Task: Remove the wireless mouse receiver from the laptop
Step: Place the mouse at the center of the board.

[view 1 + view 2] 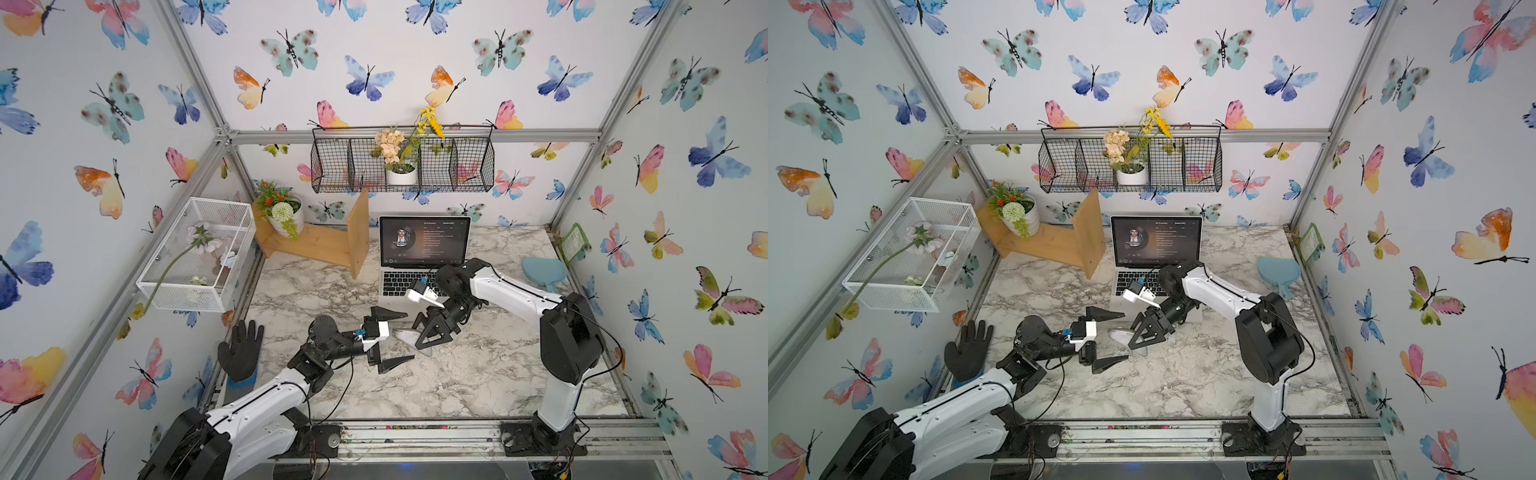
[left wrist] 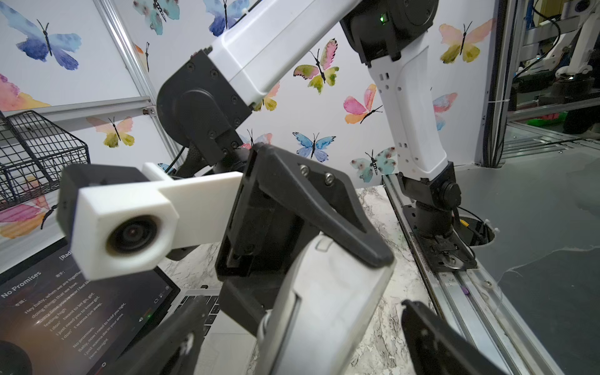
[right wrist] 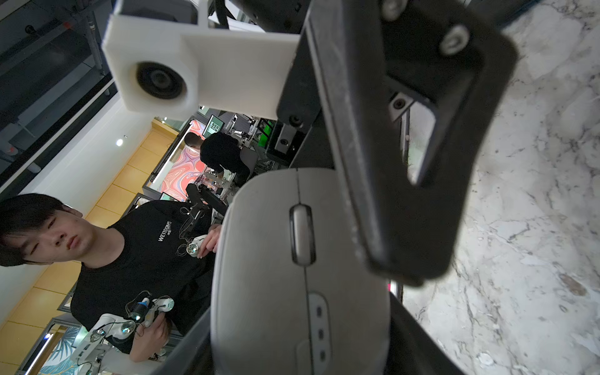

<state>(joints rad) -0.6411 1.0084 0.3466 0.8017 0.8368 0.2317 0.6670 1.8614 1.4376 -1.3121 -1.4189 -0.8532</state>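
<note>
One mouse (image 3: 266, 259) fills the right hand (image 1: 420, 332) near the laptop (image 1: 424, 243).

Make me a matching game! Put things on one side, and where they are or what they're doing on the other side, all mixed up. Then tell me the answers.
Things:
1. laptop
2. grey mouse
3. black glove
4. left end effector

Places or states:
A. jaws wide open
B. gripped by the right end effector
C. at the back of the table, screen lit
D. lying at the table's edge by the left arm

Pairs: 1-C, 2-B, 3-D, 4-A.
</note>
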